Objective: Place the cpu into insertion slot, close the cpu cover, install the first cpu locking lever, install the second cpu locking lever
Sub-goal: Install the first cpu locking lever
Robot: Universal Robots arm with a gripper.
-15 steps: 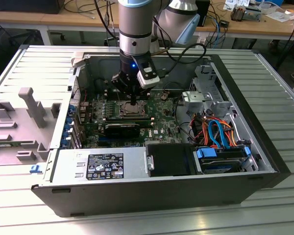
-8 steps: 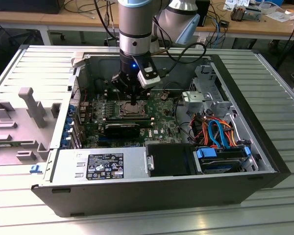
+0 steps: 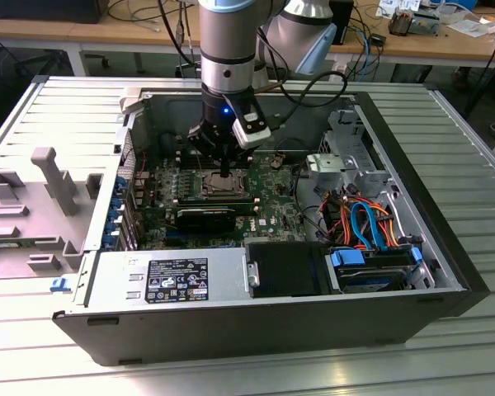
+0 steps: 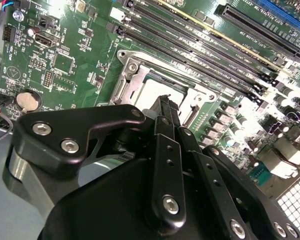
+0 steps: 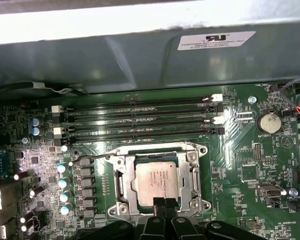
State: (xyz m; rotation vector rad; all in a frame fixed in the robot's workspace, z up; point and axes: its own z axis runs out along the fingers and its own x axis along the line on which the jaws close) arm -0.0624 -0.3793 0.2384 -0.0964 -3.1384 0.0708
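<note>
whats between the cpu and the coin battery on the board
In the first wrist view, the cpu cover frame edge, then bare green board, lie between cpu and coin battery.

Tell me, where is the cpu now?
In the first wrist view, the cpu lies in the insertion slot on the green board, framed by the cpu cover, beside the memory slots.

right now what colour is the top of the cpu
Dull silver-grey metal; the cpu shows best in the first wrist view.

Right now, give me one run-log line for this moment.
cpu: seated in insertion slot | cpu cover: closed over it | claw: fingertips together, at cpu's edge | holding: nothing visible
</note>
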